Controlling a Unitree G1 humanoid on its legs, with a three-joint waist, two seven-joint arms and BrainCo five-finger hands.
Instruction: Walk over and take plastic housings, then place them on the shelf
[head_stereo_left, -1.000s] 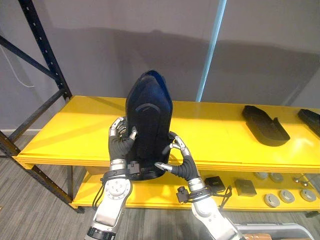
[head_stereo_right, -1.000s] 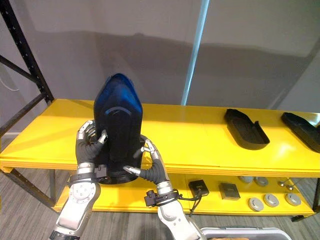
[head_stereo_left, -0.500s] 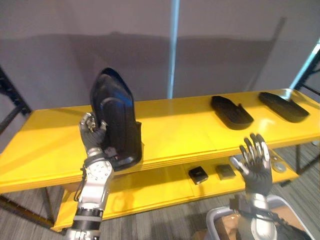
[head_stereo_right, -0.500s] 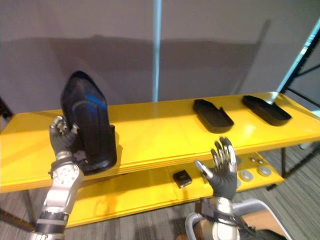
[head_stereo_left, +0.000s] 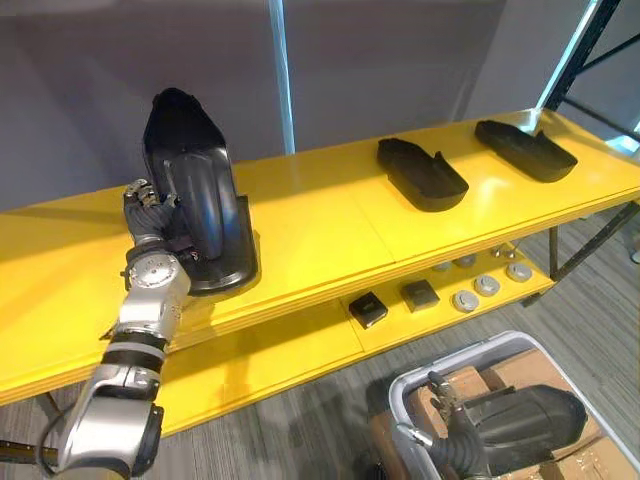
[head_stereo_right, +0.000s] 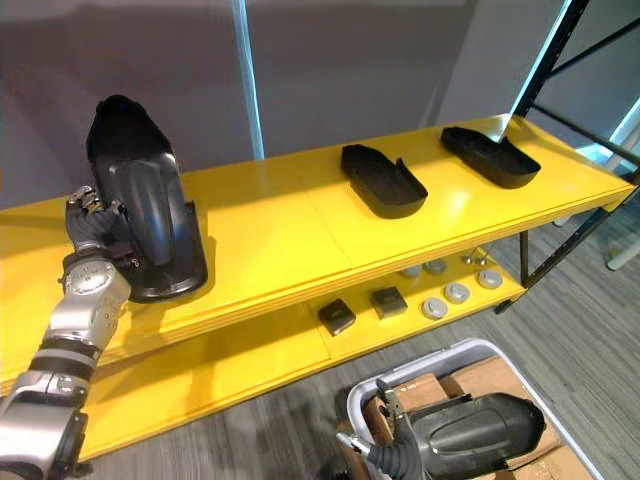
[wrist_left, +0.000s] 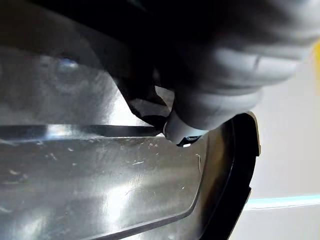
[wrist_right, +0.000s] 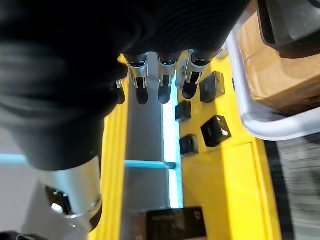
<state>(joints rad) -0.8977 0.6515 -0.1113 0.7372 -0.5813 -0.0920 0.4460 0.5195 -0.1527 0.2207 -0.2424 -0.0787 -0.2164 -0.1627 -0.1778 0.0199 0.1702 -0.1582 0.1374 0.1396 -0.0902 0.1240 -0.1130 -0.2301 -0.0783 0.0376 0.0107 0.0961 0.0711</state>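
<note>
A tall black plastic housing (head_stereo_left: 195, 200) stands upright on the yellow top shelf board (head_stereo_left: 320, 230), near its left end. The left hand (head_stereo_left: 148, 208) is right at the housing's left side, low down, with its fingers curled onto the edge — it has hold of the housing. In the left wrist view a finger (wrist_left: 210, 95) sits against the shiny dark shell.

Two more black plastic housings lie flat farther right on the same board, one near the middle (head_stereo_left: 422, 173) and one near the far end (head_stereo_left: 525, 150), well apart from the hand.

The right hand (head_stereo_right: 388, 438) is down low at a white-rimmed bin (head_stereo_left: 440, 358) on the floor. Its fingers (wrist_right: 164, 85) are loose and mostly straight, and it holds nothing. Just beside it, inside the bin, another black plastic housing (head_stereo_left: 525, 420) lies on a brown cardboard box (head_stereo_left: 520, 368).

On the lower yellow shelf are small black square blocks (head_stereo_left: 368, 308) and grey round discs (head_stereo_left: 487, 285).
</note>
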